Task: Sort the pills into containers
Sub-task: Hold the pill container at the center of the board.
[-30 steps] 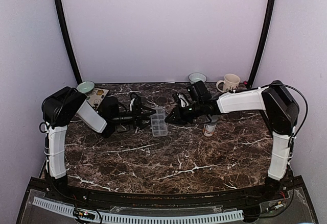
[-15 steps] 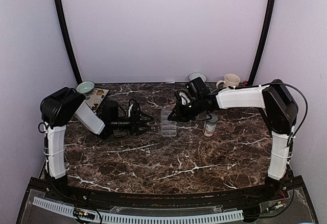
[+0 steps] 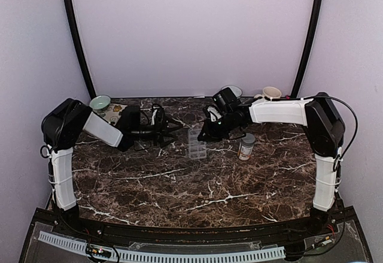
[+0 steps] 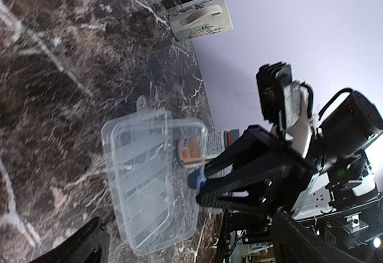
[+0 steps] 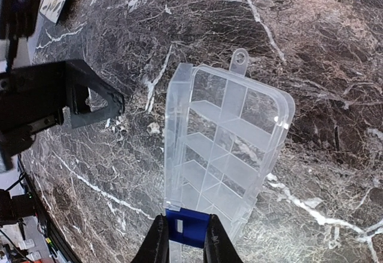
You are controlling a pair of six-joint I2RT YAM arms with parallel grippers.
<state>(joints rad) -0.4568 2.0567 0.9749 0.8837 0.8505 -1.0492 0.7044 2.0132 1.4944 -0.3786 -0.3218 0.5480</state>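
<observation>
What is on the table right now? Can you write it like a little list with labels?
Box: clear organizer box, lying flat on the marble table
Left pincer: open, beside the box, not touching it
Right pincer: pinching a small blue piece at the box's near edge
Bottle: upright, right of the box
Pills: too small to make out

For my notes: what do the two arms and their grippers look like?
The left arm and right arm have white links joined by bulky black joints, with thin black cables looping alongside. The left gripper and right gripper are black, with narrow tapering fingers.
</observation>
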